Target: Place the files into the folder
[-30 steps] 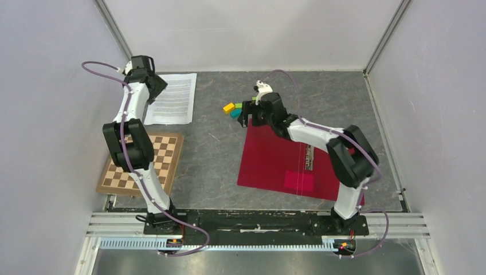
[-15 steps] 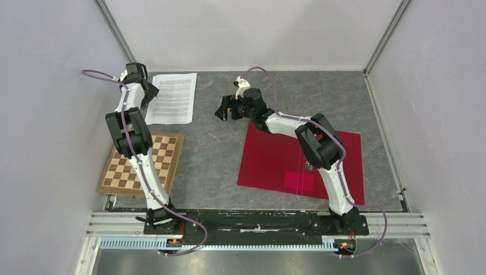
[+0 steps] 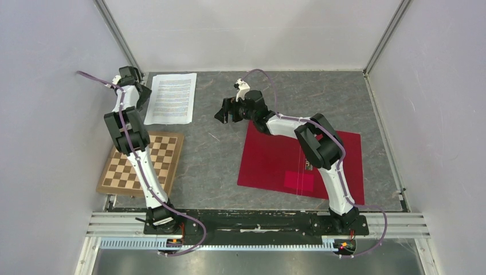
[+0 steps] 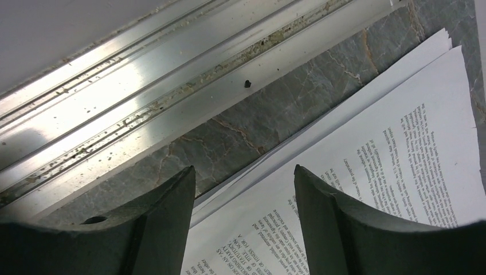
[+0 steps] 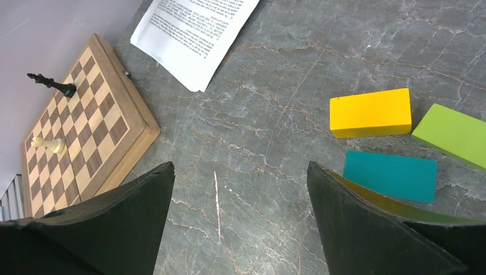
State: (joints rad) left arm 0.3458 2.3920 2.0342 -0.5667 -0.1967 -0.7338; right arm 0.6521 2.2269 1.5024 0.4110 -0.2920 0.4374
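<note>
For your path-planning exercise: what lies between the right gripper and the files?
Between right gripper and files: only bare table, per right wrist view.

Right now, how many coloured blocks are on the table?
3, all in the right wrist view: yellow block, green block to its right, teal block just below them. Others may be hidden.

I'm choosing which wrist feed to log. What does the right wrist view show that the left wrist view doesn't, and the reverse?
Only the right wrist view: the chessboard with a black piece and a white piece on it, plus a yellow block, a teal block and a green block on the table.
Only the left wrist view: the aluminium rail along the table's edge, and the fanned edges of the files.
Both: the files, the grey table, and an open, empty gripper: the left gripper and the right gripper.
</note>
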